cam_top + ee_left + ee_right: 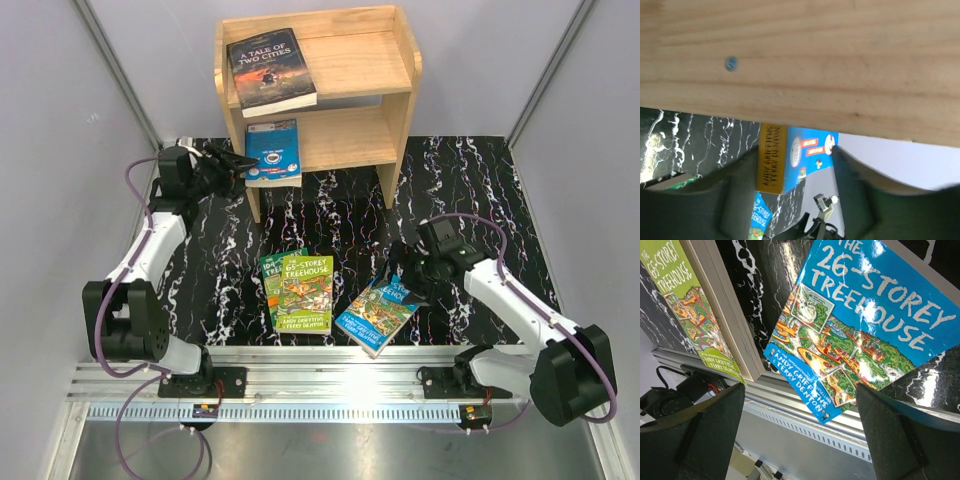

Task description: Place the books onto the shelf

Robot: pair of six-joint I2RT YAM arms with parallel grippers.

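Blue book (273,150) on lower shelf (345,135), left tool (245,163) spread around it; right tool (403,283) spread over 26-Storey Treehouse (865,325).

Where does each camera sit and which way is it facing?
Top external: above and behind the bases, looking down at table, shelf, left arm, right arm.
Left wrist: on the left arm, against shelf wood; left claw flanks the blue book.
Right wrist: over the 26-Storey Treehouse book, facing down; open right claw frames it.
Shared: top external shows both books too.
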